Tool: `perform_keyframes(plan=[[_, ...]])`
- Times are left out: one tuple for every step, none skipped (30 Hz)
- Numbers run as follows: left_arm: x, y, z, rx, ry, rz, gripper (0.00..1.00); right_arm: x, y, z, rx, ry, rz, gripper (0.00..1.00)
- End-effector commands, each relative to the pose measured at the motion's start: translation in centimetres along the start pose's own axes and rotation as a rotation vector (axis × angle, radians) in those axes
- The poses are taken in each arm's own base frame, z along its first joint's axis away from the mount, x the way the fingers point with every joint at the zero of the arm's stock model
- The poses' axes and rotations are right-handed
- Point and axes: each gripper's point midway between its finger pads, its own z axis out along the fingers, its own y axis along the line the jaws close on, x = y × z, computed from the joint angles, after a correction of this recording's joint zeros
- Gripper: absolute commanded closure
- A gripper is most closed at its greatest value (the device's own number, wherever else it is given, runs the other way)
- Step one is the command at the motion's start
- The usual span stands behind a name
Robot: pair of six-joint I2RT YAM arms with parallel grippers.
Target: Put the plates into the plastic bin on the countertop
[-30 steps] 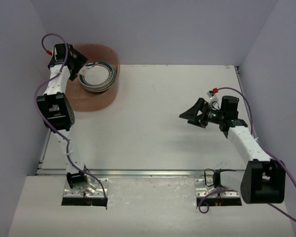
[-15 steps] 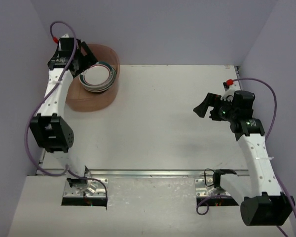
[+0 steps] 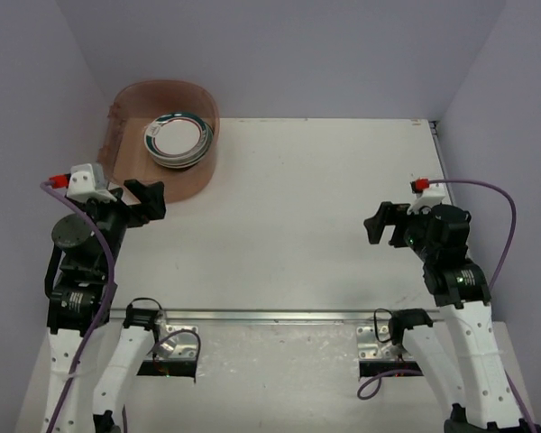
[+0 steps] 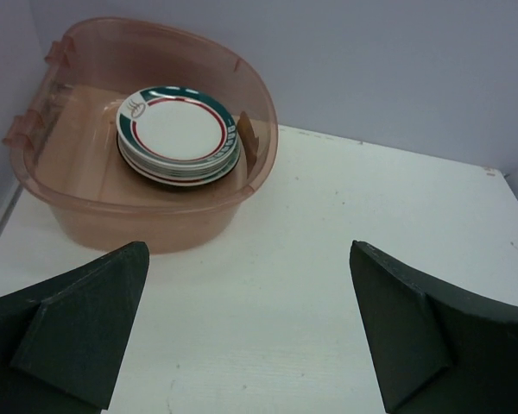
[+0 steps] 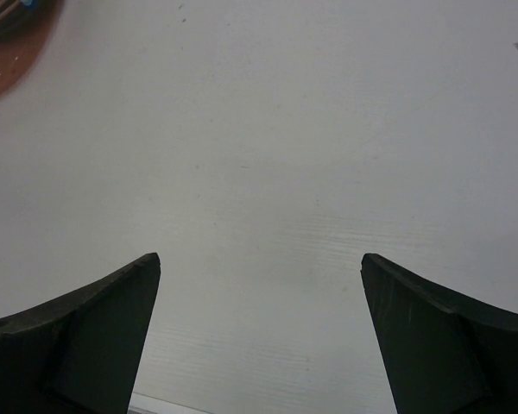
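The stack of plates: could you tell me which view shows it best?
The left wrist view: the stack of plates sits close and unobstructed in the plastic bin, rim pattern clear. The top external view shows it smaller; the right wrist view, only a blurred sliver.

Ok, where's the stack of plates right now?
In the top view, the plates sit stacked inside the plastic bin at the far left corner of the countertop.

Arms: left arm (image 3: 79,302) and right arm (image 3: 469,336), white link shells with black joint housings.
Pincers: left pincer (image 3: 144,196) and right pincer (image 3: 377,223), matte black, with broad wedge-shaped fingers (image 4: 69,332).
Cables: a purple cable (image 3: 512,224) trails along each arm, tipped by a red connector (image 3: 421,185) at a white wrist block (image 3: 88,178).
Bases: bare metal mounting plates (image 3: 178,347).
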Motion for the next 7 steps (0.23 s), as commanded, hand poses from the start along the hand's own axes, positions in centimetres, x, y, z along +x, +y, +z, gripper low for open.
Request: perform_keyframes(plan=[[2.4,1.0,-0.7,-0.021,-0.005,0.006,0.00,-0.5,-0.9,-0.3,0.071,-0.093,-0.101,0.01],[2.7,1.3,-0.7,-0.031,0.000,0.006,0.00,-0.3,-1.0,-0.3,0.078,-0.092,-0.106,0.01],[3.0,1.5,-0.7,-0.040,0.004,0.006,0.00,-0.1,-1.0,-0.3,0.085,-0.090,-0.111,0.01],[3.3,1.7,-0.5,-0.046,0.005,0.004,0.00,0.0,-0.9,-0.3,0.079,-0.087,-0.110,0.01],[3.5,1.8,-0.4,-0.053,0.007,0.001,0.00,0.0,-0.8,-0.2,0.073,-0.083,-0.108,0.01],[3.7,1.9,-0.2,-0.057,0.011,0.001,0.00,0.0,-0.8,-0.2,0.072,-0.079,-0.106,0.01],[4.0,2.0,0.1,-0.059,0.016,0.001,0.00,0.0,-0.8,-0.1,0.075,-0.076,-0.104,0.01]])
